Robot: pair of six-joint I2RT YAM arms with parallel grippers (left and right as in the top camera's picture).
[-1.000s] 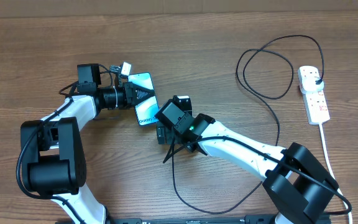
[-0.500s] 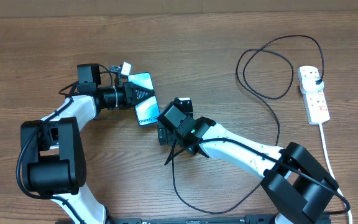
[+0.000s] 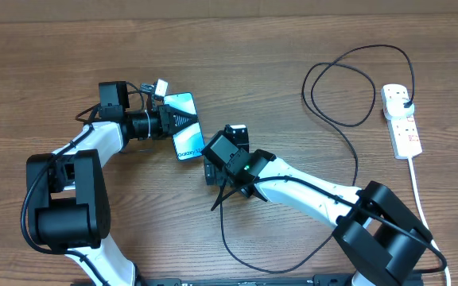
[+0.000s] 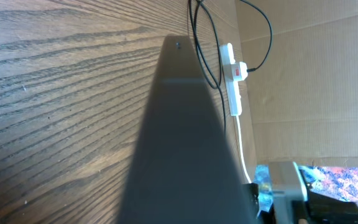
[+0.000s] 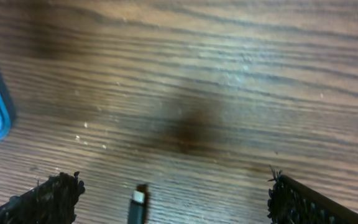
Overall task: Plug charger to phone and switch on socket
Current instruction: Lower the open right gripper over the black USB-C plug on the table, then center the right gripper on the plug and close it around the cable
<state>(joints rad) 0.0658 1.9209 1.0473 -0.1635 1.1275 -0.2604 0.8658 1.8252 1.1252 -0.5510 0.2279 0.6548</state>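
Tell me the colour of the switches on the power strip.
Red, on the white power strip; the left wrist view shows it best.

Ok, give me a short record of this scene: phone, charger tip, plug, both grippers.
phone: screen lit, unplugged
left gripper: shut on phone's edge
right gripper: open, beside the phone
charger tip: inside right gripper's opening, short of the phone
charger plug: in the socket, upper outlet in overhead view
socket on or off: cannot tell
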